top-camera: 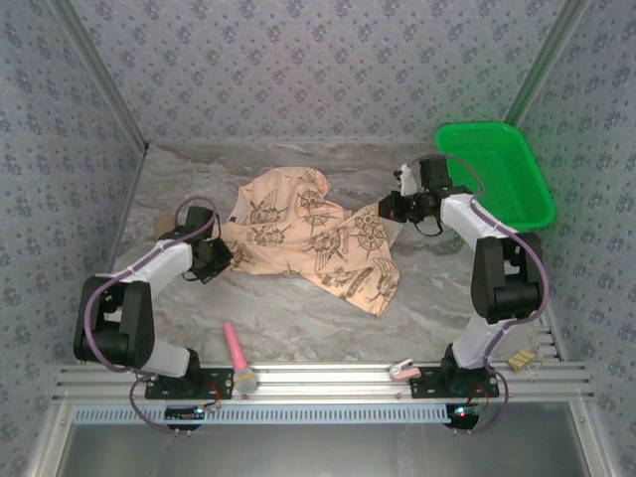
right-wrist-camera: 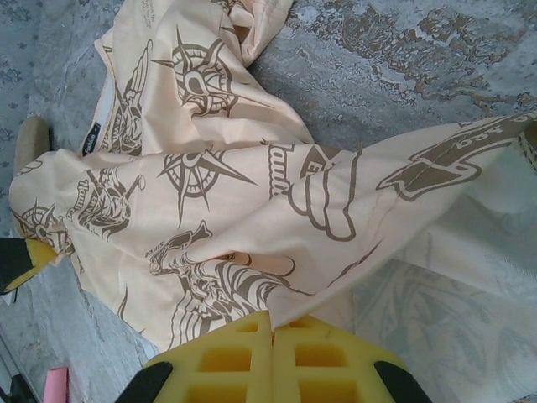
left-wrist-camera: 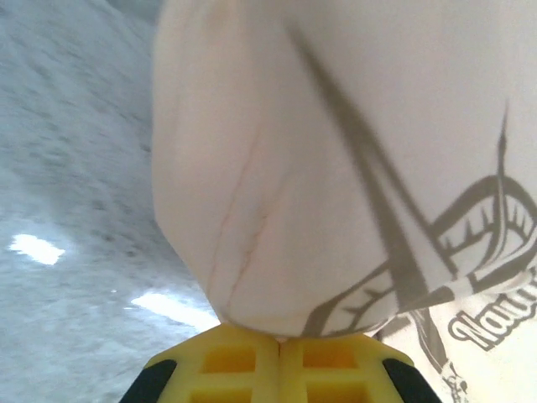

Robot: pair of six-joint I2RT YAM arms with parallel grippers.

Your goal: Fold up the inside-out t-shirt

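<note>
Peach t-shirt (top-camera: 308, 238) runs left-right between my arms: left gripper (left-wrist-camera: 279, 342) clamped on its left edge, right gripper (right-wrist-camera: 273, 326) pinching its right edge, the left one closer to the table.

Item one, my left arm (top-camera: 124, 308): black joint housings, pale grey-white link covers, a mauve cable (top-camera: 87, 316) looped along its side, black base plate (top-camera: 189, 383).
Item two, my right arm (top-camera: 502, 273): the same black joints and pale covers, a second mauve cable (top-camera: 538, 260) on its outer side, matching base plate (top-camera: 462, 382).
Left gripper (left-wrist-camera: 278, 339): yellow fingers (left-wrist-camera: 226, 365) moulded with square recesses, black flanks.
Right gripper (right-wrist-camera: 273, 317): identical yellow fingers (right-wrist-camera: 222, 361), gridded and black-edged.
</note>
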